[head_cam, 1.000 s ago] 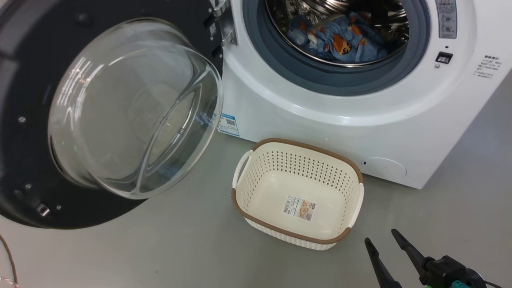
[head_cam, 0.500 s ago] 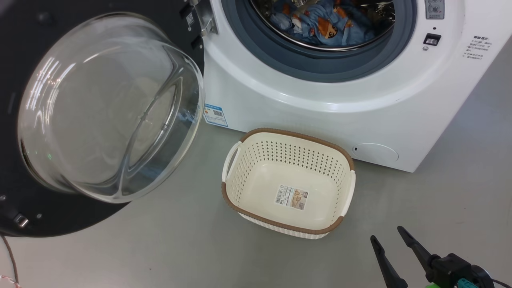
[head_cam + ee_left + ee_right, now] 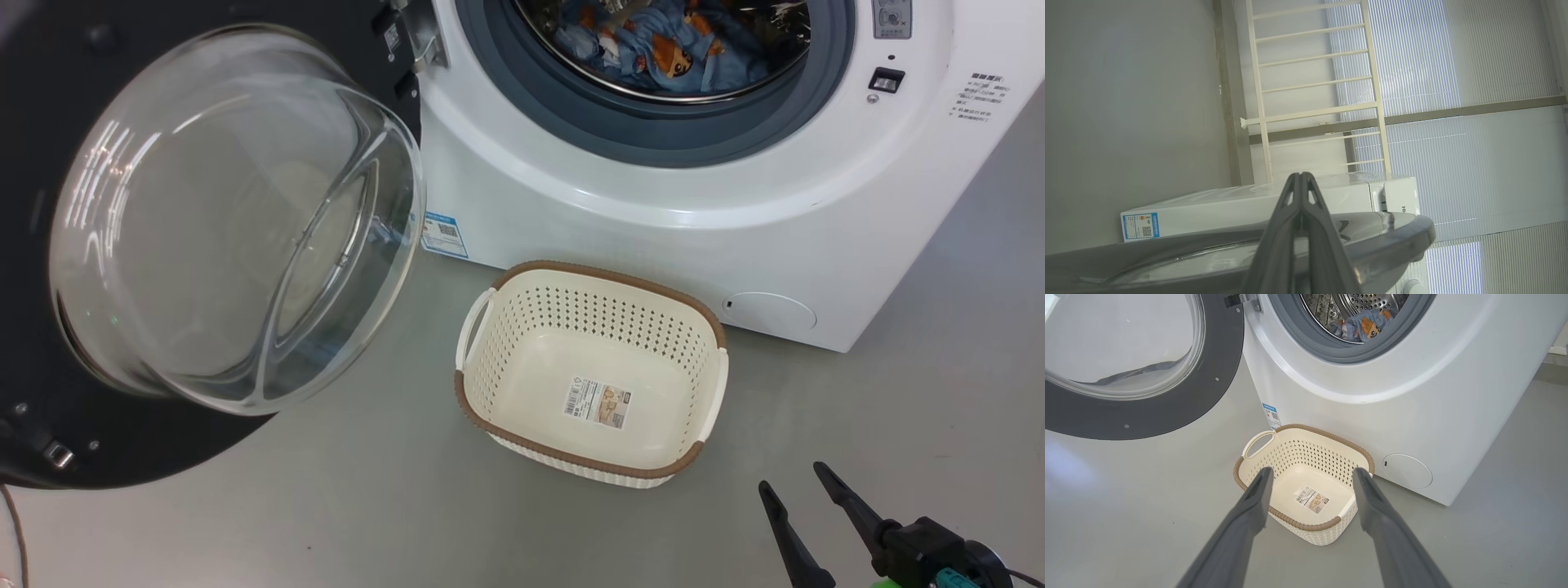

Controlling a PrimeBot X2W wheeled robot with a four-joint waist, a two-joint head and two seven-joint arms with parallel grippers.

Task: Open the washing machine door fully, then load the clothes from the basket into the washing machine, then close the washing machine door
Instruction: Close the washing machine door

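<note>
Sitting just beyond right tool [image 3: 791, 477]: basket [image 3: 608, 275].

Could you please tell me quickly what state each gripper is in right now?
Left gripper: jaws closed, nothing between them.
Right gripper: jaws open, holding nothing.

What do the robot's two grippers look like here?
The right gripper has two long, black, tapering jaws on a chunky black mount, with teal and green connectors and a thin dark cable behind it. The left gripper has matching dark grey jaws with small cutouts near the tips.
</note>
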